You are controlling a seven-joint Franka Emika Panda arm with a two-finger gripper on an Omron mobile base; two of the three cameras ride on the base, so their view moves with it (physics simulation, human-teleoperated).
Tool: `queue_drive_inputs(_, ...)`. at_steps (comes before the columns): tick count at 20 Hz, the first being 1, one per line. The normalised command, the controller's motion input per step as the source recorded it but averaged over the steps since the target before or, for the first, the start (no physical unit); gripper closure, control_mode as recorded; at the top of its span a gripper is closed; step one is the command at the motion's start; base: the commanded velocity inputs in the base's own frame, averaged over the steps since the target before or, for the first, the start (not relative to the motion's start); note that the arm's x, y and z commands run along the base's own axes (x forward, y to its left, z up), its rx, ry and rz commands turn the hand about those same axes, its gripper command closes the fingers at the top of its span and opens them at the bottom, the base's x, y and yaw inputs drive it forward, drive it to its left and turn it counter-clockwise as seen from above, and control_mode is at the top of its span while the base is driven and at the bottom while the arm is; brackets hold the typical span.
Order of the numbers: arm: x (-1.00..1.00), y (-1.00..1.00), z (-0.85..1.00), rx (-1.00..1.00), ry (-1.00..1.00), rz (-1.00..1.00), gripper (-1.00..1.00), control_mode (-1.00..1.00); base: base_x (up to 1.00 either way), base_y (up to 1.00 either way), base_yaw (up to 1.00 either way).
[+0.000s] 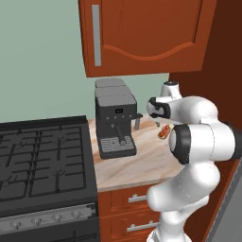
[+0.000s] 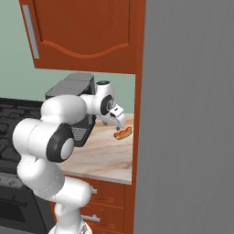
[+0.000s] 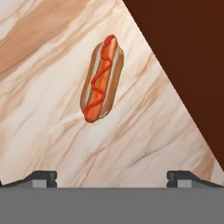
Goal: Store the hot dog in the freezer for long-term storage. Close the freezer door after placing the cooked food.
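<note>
Hand hangs spread wide and empty, pointing down above the hot dog on the counter.

Honestly a lot is cut off here. The gripper barely pokes into the hand view, just two dark fingers at the bottom edge, so you can't see how far they reach. From the left base view the arm's big elbow covers part of the surface, with the hot dog peeking out beside it, too small to make out details. The stove runs off the left edge. In the right base view a big grey fridge panel runs off the right, so no telling which door it is, and the arm hides most of the coffee machine
</note>
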Motion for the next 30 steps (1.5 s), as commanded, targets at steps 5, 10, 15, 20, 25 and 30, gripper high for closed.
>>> queue_drive_inputs(5, 0.31, -0.1, -0.15, 0.01, 0.0, 0.0, -1.0, -1.0, 0.0, 0.0, 0.0)
queue_drive_inputs(10, 0.24, -0.16, -0.27, 0.03, 0.02, 0.0, -1.0, -1.0, 0.0, 0.0, 0.0)
queue_drive_inputs(15, 0.27, -0.1, -0.32, 0.0, 0.01, 0.0, -1.0, -1.0, 0.0, 0.0, 0.0)
queue_drive_inputs(20, 0.26, 0.0, -0.18, 0.0, 0.01, 0.0, -1.0, -1.0, 0.0, 0.0, 0.0)
queue_drive_inputs(25, 0.25, 0.0, -0.23, 0.0, 0.0, 0.0, -1.0, -1.0, 0.0, 0.0, 0.0)
queue_drive_inputs(30, 0.13, -0.05, -0.29, 0.0, 0.0, 0.0, -1.0, -1.0, 0.0, 0.0, 0.0)
